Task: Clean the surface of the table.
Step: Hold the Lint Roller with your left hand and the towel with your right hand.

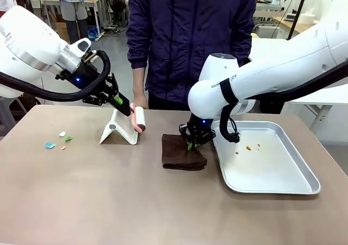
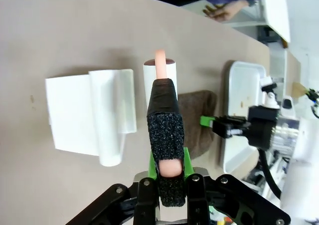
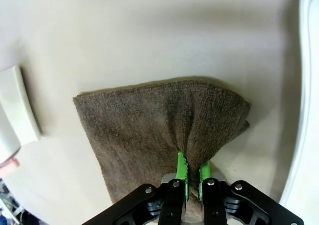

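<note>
The table [image 1: 109, 201] has a matte brownish top. A few small paper scraps [image 1: 58, 139] lie near its left end. My left gripper [image 1: 120, 102] is shut on the foam-wrapped pink handle of a lint roller [image 1: 139, 118], whose white roll hangs just above the table beside a white stand [image 1: 118, 131]. In the left wrist view the gripper [image 2: 168, 167] clamps the handle and the lint roller [image 2: 159, 75] points away. My right gripper [image 1: 191, 143] is shut on a pinched fold of a brown cloth [image 1: 182, 154] that lies flat on the table; the cloth [image 3: 149, 125] spreads ahead of the gripper [image 3: 193, 172].
A metal tray [image 1: 293, 185] with a few crumbs lies at the right, close beside the cloth. A person stands at the far edge with one hand [image 1: 140, 100] just behind the roller. The tray rim [image 3: 306, 85] runs down the right wrist view's right side.
</note>
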You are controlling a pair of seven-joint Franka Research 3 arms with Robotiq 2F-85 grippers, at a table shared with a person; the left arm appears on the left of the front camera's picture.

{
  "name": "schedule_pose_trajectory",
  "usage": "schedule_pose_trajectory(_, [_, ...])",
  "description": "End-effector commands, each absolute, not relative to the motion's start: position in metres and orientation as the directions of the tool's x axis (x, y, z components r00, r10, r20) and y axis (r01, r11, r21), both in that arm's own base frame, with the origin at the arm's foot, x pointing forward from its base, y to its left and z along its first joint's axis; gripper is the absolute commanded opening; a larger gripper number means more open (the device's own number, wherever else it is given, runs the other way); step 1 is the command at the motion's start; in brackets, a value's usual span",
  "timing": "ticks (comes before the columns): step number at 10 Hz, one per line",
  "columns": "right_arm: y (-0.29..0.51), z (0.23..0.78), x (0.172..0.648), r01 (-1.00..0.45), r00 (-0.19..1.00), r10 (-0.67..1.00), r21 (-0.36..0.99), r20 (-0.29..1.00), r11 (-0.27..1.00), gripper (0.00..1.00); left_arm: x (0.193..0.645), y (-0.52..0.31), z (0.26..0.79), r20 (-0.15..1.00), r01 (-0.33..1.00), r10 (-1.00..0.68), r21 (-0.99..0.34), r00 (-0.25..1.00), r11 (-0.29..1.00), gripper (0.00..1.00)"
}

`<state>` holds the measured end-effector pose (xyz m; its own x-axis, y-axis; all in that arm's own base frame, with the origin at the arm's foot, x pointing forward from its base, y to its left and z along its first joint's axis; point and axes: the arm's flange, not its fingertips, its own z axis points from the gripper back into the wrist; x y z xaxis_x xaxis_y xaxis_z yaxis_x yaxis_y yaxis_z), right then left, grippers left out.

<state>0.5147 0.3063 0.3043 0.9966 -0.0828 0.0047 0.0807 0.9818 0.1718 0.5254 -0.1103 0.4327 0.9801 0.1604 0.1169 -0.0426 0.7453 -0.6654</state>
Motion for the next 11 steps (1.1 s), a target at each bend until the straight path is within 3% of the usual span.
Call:
schedule_pose_trajectory(1, [0.284, 0.3, 0.506, 0.085, 0.996, -0.089, 0.23, 0.01, 0.969, 0.0, 0.528, -0.087, 0.431, 0.046, -0.045, 0.12, -0.748, 0.992, 0.662, 0.0])
schedule_pose_trajectory(2, [0.279, 0.303, 0.504, 0.076, 0.997, -0.08, 0.266, 0.007, 0.961, 0.0, 0.528, -0.078, 0.431, 0.051, -0.036, 0.115, -0.765, 0.992, 0.643, 0.0])
schedule_pose_trajectory(4, [0.263, 0.322, 0.494, 0.007, 1.0, 0.005, 0.471, -0.024, 0.882, 0.0, 0.521, -0.056, 0.44, 0.08, 0.025, 0.072, -0.82, 0.994, 0.572, 0.0])
schedule_pose_trajectory(6, [0.244, 0.345, 0.481, -0.045, 0.994, 0.105, 0.711, -0.041, 0.702, 0.0, 0.51, -0.031, 0.446, 0.095, 0.081, 0.003, -0.864, 0.995, 0.497, 0.0])
schedule_pose_trajectory(8, [0.236, 0.366, 0.472, -0.01, 0.984, 0.156, 0.849, -0.086, 0.528, 0.0, 0.491, -0.011, 0.456, 0.16, 0.184, -0.092, -0.87, 0.983, 0.458, 0.0])
schedule_pose_trajectory(10, [0.228, 0.396, 0.46, 0.137, 0.965, 0.175, 0.944, -0.196, 0.301, 0.0, 0.46, 0.025, 0.476, 0.048, 0.052, -0.018, -0.946, 0.999, 0.321, 0.0])
schedule_pose_trajectory(11, [0.223, 0.411, 0.451, 0.179, 0.95, 0.208, 0.952, -0.233, 0.25, 0.0, 0.435, 0.04, 0.483, 0.003, -0.006, 0.031, -0.96, 1.0, 0.281, 0.0])
